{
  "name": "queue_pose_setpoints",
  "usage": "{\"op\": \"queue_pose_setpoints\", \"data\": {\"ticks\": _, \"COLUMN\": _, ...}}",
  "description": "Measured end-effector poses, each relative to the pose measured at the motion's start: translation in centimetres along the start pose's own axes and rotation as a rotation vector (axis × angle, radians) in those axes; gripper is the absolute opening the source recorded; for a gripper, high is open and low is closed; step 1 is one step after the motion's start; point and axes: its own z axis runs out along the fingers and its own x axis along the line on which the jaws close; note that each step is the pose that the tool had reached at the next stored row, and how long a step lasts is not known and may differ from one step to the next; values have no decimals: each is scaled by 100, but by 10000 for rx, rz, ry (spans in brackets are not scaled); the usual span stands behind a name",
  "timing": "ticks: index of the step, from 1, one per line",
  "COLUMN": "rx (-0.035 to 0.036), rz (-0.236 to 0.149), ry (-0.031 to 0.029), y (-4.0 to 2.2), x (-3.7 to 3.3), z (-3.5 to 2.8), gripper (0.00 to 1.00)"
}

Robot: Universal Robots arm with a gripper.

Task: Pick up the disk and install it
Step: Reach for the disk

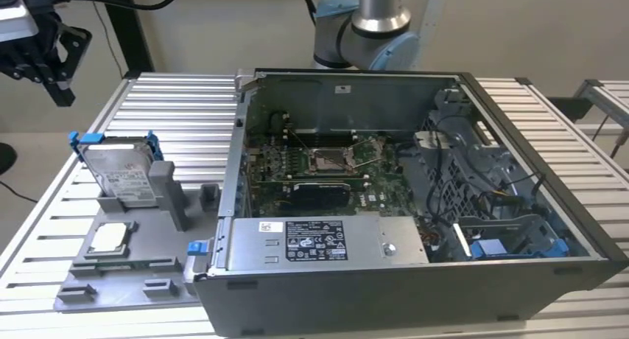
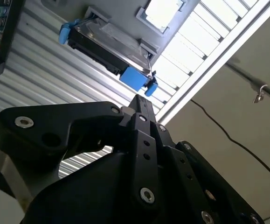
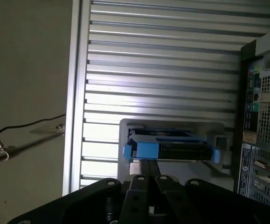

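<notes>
Disk [image 1: 123,175] is standing on its edge in a grey holder [image 1: 173,195], leaning a little against the holder's upright post, with its blue carrier frame showing at the upper corners. The holder is lying on the slatted metal table [image 1: 167,110], at the exterior view's left of the open computer case [image 1: 344,298], and a small square silver chip [image 1: 108,237] is sitting in the same holder, just beside the disk toward the near edge. The gripper [image 1: 61,96] is hanging in the air at the exterior view's upper left, well apart from the disk and touching nothing. In both wrist views the black fingers [image 3: 144,170] are pressing together with nothing between them, and they are pointing toward the disk's blue frame. Inside the case the green board [image 1: 325,162] is lying uncovered.
</notes>
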Motion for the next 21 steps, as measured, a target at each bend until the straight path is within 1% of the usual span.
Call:
{"op": "queue_pose_setpoints", "data": {"ticks": 4, "rx": 0, "rz": 0, "ry": 0, "y": 1, "x": 11, "z": 0, "gripper": 0}}
{"op": "queue_pose_setpoints", "data": {"ticks": 16, "rx": -1, "rz": -9, "ry": 0, "y": 2, "x": 15, "z": 0, "gripper": 0}}
{"op": "queue_pose_setpoints", "data": {"ticks": 18, "rx": 1, "rz": -95, "ry": 6, "y": 9, "x": 15, "z": 0, "gripper": 0}}
{"op": "queue_pose_setpoints", "data": {"ticks": 21, "rx": 7, "rz": -364, "ry": 18, "y": 20, "x": 14, "z": 1, "gripper": 0}}
